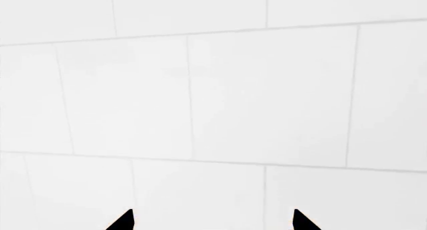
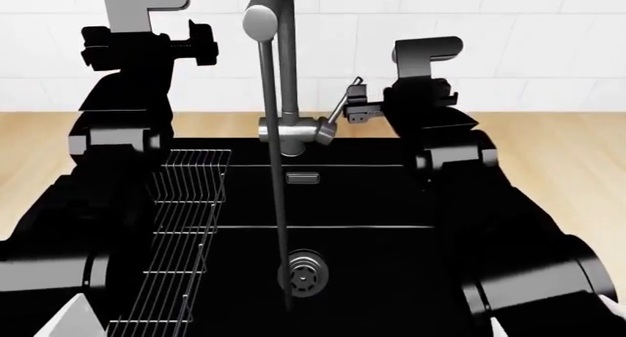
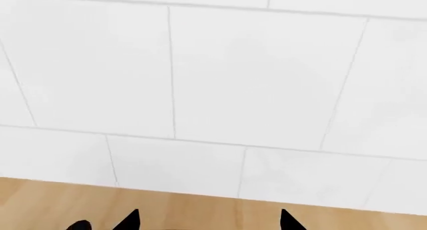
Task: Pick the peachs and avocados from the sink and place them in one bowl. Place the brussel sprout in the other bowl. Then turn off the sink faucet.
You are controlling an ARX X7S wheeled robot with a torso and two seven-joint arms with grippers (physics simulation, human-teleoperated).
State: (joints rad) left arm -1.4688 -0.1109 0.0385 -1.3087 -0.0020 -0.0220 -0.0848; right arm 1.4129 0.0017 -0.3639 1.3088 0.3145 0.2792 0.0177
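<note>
**A:** What lies nearest you?

**B:** My two black arms frame the head view, and between them is the sink [image 2: 372,205], a black basin. Its round steel drain [image 2: 304,272] sits near the front middle, and the wire rack [image 2: 181,234] runs along the basin's left side, next to my left arm. No fruit or sprout shows in the part of the basin I can see.

**A:** And behind that?

**B:** The sink faucet [image 2: 286,80] stands at the back edge of the basin, a tall steel tube on a cylindrical body. Its thin lever handle [image 2: 344,102] tilts up toward my right arm. A thin stream of water [image 2: 275,205] falls from the spout to the drain.

**A:** Your grippers?

**B:** My left gripper [image 1: 212,221] is raised at the far left; its wrist view shows two dark fingertips spread apart with nothing between them, facing the white tiled wall [image 1: 213,90]. My right gripper [image 3: 209,221] is raised just beside the lever, released as well, fingertips apart and empty. It looks at the wooden surface [image 3: 200,210] where it meets the wall tiles.
</note>
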